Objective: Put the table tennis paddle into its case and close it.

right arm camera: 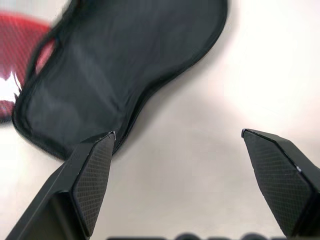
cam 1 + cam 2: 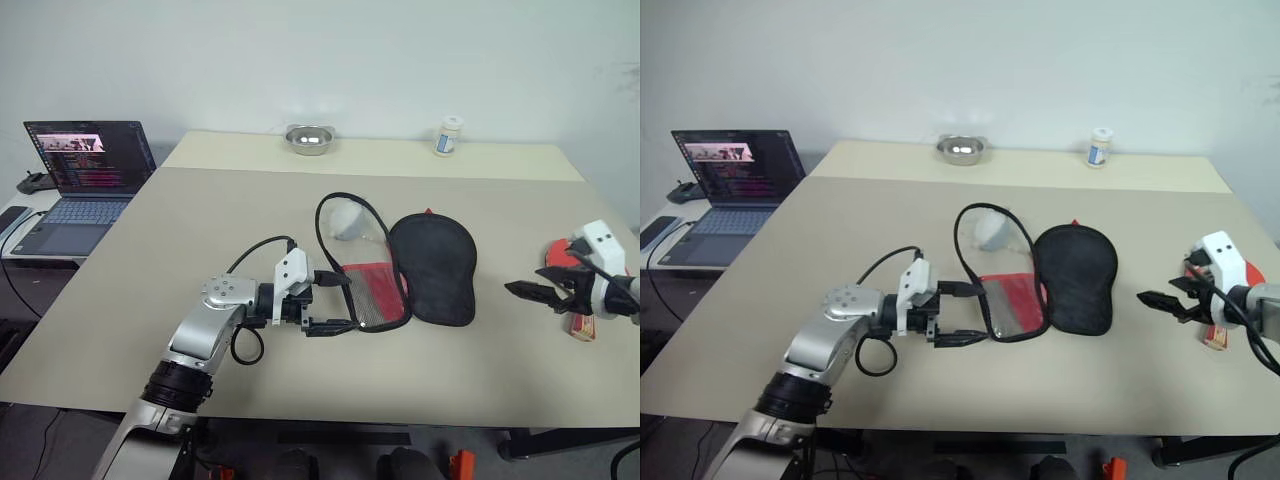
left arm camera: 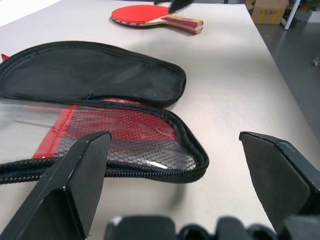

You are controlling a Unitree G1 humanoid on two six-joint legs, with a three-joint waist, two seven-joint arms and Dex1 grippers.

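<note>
I am holding the left gripper (image 2: 338,302) low over the near part of the table (image 2: 200,230), its two fingers spread wide and empty, pointing across at the handle end of the case (image 2: 400,270), one tip seeming to rest just at the zip edge. The case is lying unzipped and splayed in mid-table: the red mesh half is nearest that gripper, the black half is folded out flat beside it toward my right, and the zip edge of the far part is standing up in a loop. It is looking soft and floppy to me, so I am expecting it to sag and slide unless I pinch the stiffer zip trim and keep one half pinned. Off to the right, the right gripper (image 2: 537,295) is hovering above the table with its fingers wide apart and nothing between them, pointing back toward the case. The paddle (image 3: 150,16) is lying flat on the table just under and behind that hand, well apart from the case, red face up. I am judging it rigid and light, with grippy rubber; the wooden handle is the sensible place to take it. Farther back a steel bowl (image 2: 308,138) and a small jar (image 2: 449,135) are standing near the wall, and a laptop (image 2: 85,185) is sitting open on a side desk.
</note>
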